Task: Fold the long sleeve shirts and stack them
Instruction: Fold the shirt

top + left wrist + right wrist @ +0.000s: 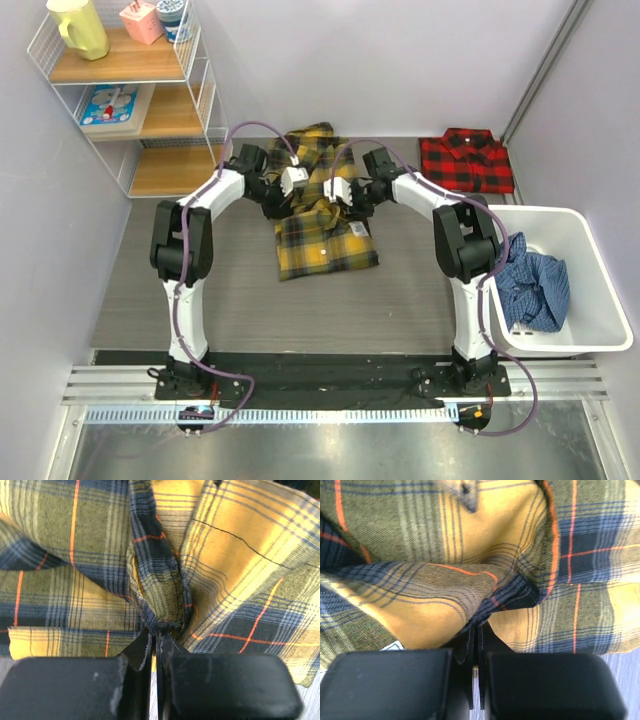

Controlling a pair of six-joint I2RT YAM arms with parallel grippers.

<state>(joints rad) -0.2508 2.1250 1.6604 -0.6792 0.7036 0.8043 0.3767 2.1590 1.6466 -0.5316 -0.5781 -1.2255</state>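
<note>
**Item 1: yellow plaid shirt** [325, 240]. Yellow with dark checks and thin red lines. It sits mid-bench, toward the far side. The near part lies flat on the bench [200, 290]. The far part is bunched up between the two arms.

**Item 2: red-and-black plaid shirt** [465, 162]. Folded flat at the far right corner of the bench, collar away from the arms. It is well apart from the yellow plaid shirt.

**Item 3: left end effector** [156, 639]. Fingers pressed almost together, pinching a gathered fold of the yellow plaid shirt. Cloth fills the left wrist view above the fingers.

**Item 4: right end effector** [475, 632]. Fingers likewise closed to a thin slit, clamped on a dark-edged fold of the same shirt. It works from the shirt's right side.

**Item 5: white bin** [595, 330]. At the right edge of the bench, holding a crumpled blue garment [530, 290].

**Item 6: wire shelf** [205, 95]. At the far left, with wooden tiers carrying small containers.
</note>
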